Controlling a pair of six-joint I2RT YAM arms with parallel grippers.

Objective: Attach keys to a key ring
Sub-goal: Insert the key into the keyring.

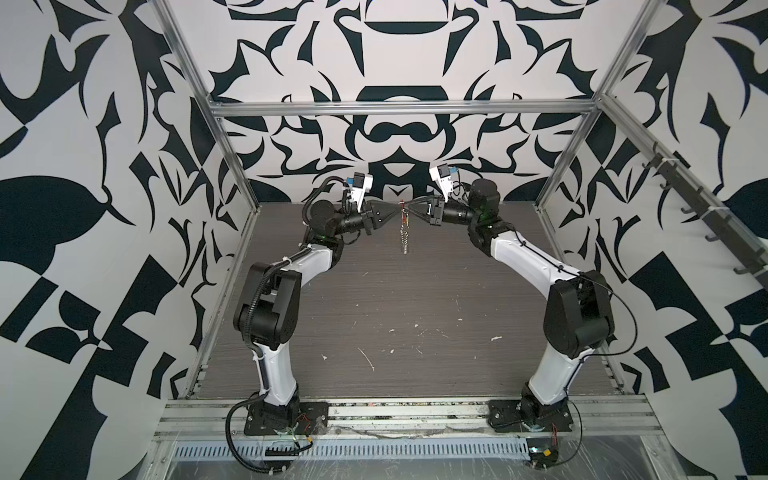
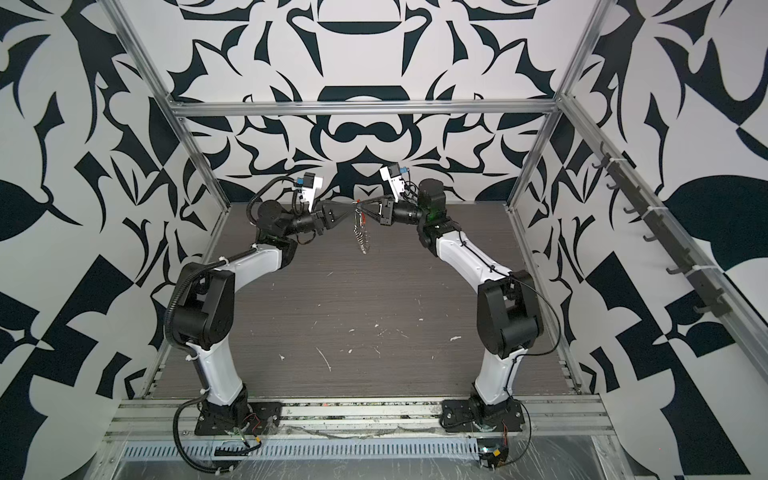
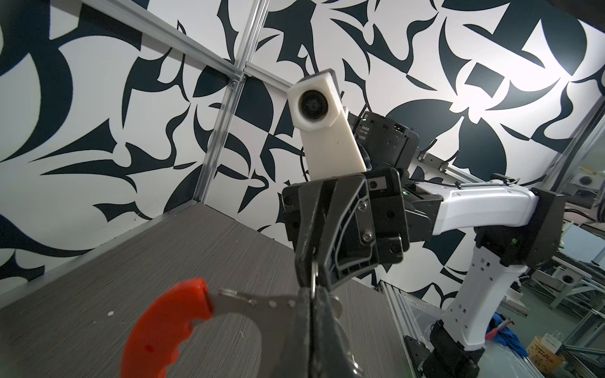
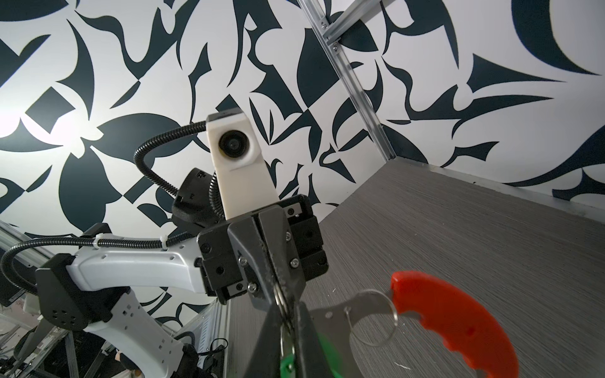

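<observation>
Both grippers meet tip to tip above the back middle of the table. The key ring (image 1: 402, 217) hangs between them, with its silver links (image 2: 363, 240) dangling down. My left gripper (image 1: 394, 213) is shut on the flat metal part of the key ring next to the red segment (image 3: 163, 327). The right gripper (image 1: 410, 210) is shut on the key, a green tag (image 4: 287, 365) whose little silver split ring is pinched between the fingers. The red segment (image 4: 451, 324) and a thin silver ring (image 4: 373, 319) lie just past the right gripper (image 4: 289, 307). The left gripper (image 3: 310, 294) hides part of the metal.
A grey wood-grain table (image 1: 395, 324) with small white flecks lies below. Aluminium frame posts (image 1: 232, 166) and patterned walls close in the back and sides. A rail of black hooks (image 1: 706, 216) runs along the right wall. Both arm bases stand at the front edge (image 1: 395, 415).
</observation>
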